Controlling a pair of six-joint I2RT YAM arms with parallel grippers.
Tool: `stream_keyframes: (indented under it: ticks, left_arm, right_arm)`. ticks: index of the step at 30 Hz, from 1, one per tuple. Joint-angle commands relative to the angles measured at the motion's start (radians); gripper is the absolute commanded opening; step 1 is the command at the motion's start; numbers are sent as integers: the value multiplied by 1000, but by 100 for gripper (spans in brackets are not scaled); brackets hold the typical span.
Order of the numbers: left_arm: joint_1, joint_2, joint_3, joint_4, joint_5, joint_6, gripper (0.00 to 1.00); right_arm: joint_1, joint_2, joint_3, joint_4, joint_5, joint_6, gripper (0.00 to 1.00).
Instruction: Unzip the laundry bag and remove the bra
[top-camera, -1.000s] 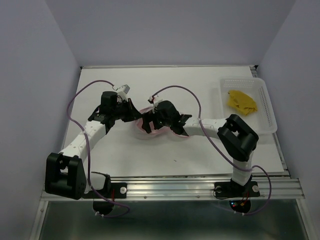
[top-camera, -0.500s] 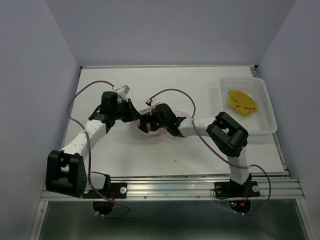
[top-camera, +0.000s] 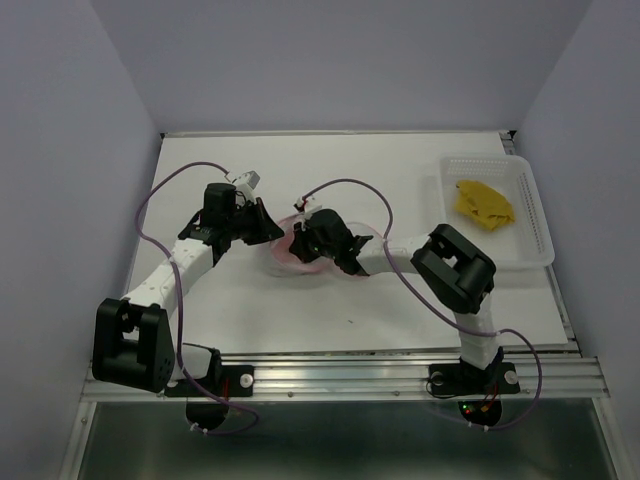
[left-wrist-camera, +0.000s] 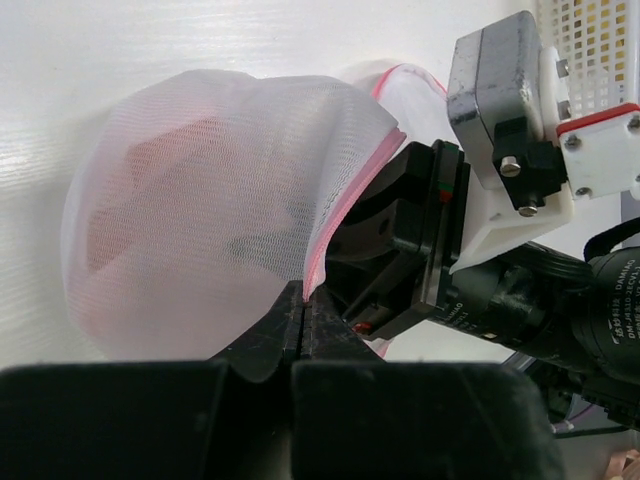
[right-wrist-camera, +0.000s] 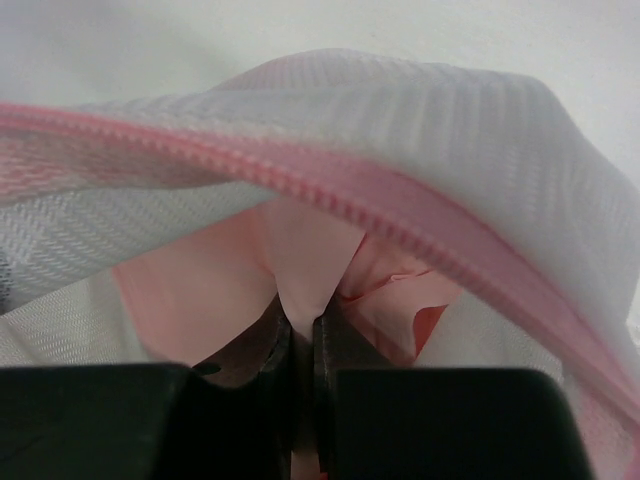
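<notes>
The laundry bag (top-camera: 290, 250) is a white mesh pouch with pink zipper trim, lying mid-table between both arms. Its mouth gapes open in the right wrist view, the pink zipper (right-wrist-camera: 400, 210) arching over it. My left gripper (left-wrist-camera: 304, 300) is shut on the bag's pink rim (left-wrist-camera: 345, 195). My right gripper (right-wrist-camera: 303, 335) reaches inside the bag and is shut on a fold of pale pink fabric, the bra (right-wrist-camera: 310, 250). Through the mesh of the bag (left-wrist-camera: 200, 200) a reddish shape shows. In the top view both grippers (top-camera: 268, 228) (top-camera: 300, 242) meet at the bag.
A clear perforated plastic tray (top-camera: 535, 215) stands at the back right with a yellow cloth (top-camera: 484, 203) in it. Purple cables loop over both arms. Walls close in on the left, back and right of the white table (top-camera: 330, 300).
My right gripper pushed leftward into the bag's mouth and closed on the pink fabric. The left gripper kept its hold on the rim and barely moved.
</notes>
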Motion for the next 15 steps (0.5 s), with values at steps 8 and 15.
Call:
stream_keyframes:
  ticks: [8,15]
  left_arm:
    - [-1,-5,12,-11,-11,10,0]
    - [-1,1,18,-27,-46,10,0]
  right_arm:
    - [8,-244,-95,-122,-28,-58,2]
    - [8,-454,-188,-150,-98,-91,2]
